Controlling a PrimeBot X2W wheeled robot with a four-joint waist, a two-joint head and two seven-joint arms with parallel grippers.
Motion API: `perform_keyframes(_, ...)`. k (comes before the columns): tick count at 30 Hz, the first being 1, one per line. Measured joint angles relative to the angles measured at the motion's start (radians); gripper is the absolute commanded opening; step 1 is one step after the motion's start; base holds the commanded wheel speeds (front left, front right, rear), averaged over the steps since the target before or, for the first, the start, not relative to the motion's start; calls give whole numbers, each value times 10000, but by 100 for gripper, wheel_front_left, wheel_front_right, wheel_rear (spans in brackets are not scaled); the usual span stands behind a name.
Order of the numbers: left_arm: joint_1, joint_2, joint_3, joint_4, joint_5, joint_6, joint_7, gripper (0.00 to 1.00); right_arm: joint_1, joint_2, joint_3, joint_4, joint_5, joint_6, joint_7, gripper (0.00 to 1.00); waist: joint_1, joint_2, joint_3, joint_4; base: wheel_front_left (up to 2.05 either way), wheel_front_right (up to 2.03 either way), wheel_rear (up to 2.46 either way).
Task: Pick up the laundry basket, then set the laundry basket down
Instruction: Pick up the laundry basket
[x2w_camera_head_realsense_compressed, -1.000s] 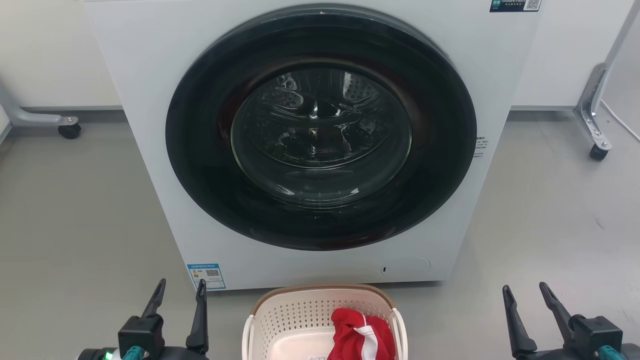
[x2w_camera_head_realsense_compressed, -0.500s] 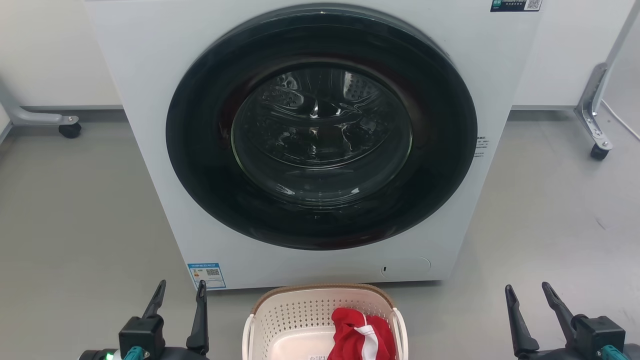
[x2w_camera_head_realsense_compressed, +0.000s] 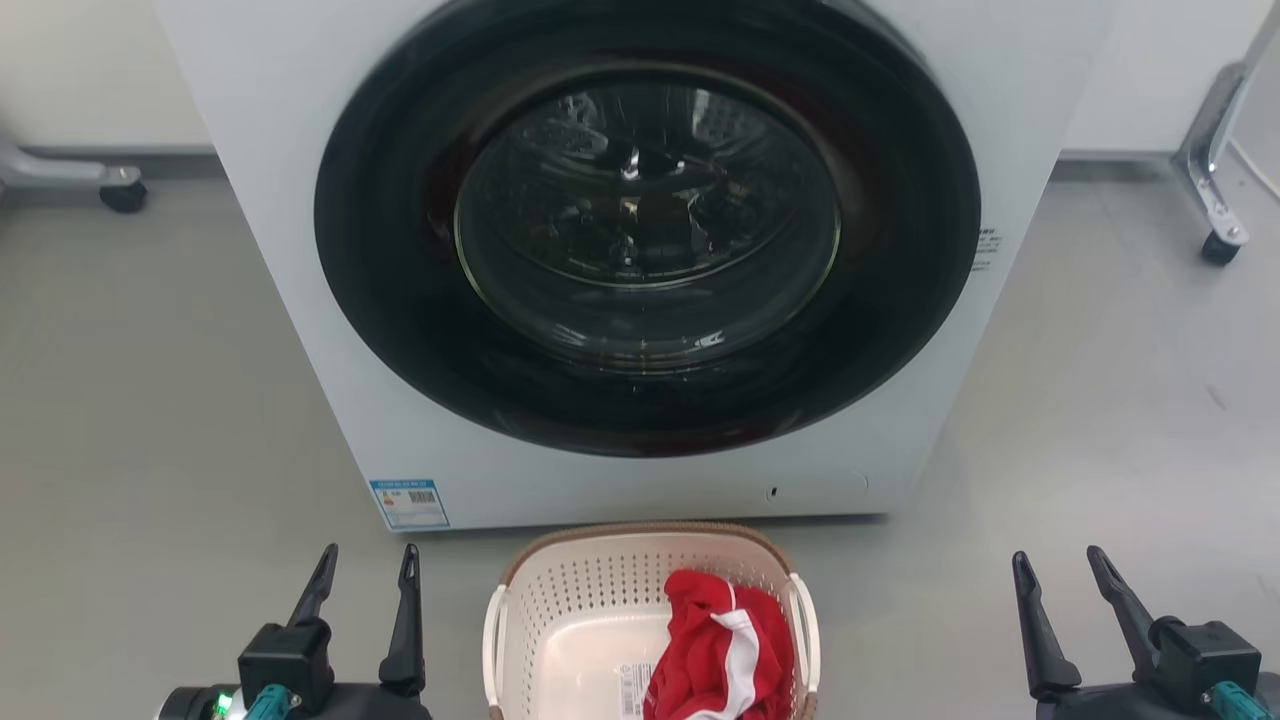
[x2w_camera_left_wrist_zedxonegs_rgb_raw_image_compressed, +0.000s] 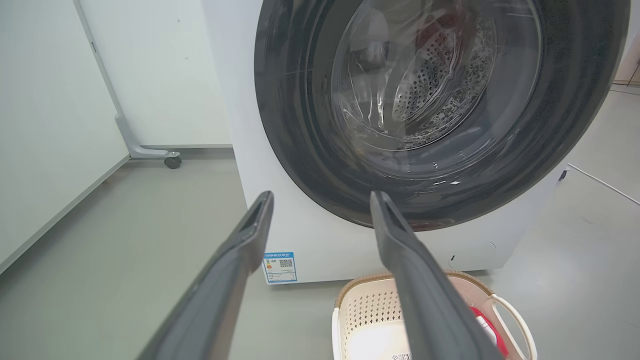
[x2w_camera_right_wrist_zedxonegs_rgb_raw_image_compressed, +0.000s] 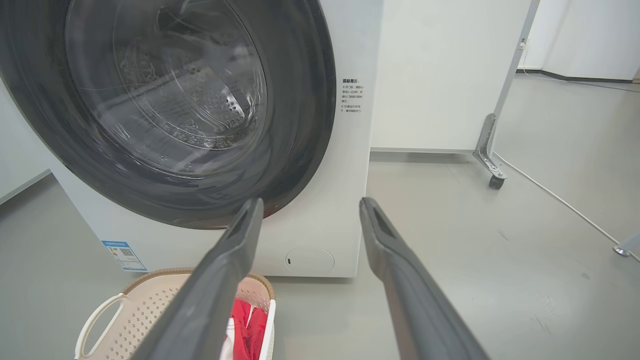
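- The laundry basket is stood on the grey floor at 6 o'clock of the head view, just in front of the washing machine and its round glass door.
- The left gripper is shown at 9 o'clock of the basket, apart from it. Its fingers are moderately spread and nothing is held between them.
- The right gripper is shown at 3 o'clock of the basket, farther off. Its fingers are likewise parted and empty.
- A red-and-white garment is lain in the basket's right half.
- The basket's near end is cut off by the bottom edge of the head view. The barcode sticker on its bottom is partly covered by the garment and cannot be read.
- In each wrist view the basket is partly masked by one of that gripper's own fingers, at 5 o'clock in the left view and 7 o'clock in the right.
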Motion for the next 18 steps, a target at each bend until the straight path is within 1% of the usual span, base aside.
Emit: perform_keyframes(18,-982,-291,249,-259,-6,2,17,100,-1059,92,-23,-337,-15,-8,0,100,2,1,2412,-36,0,0,0)
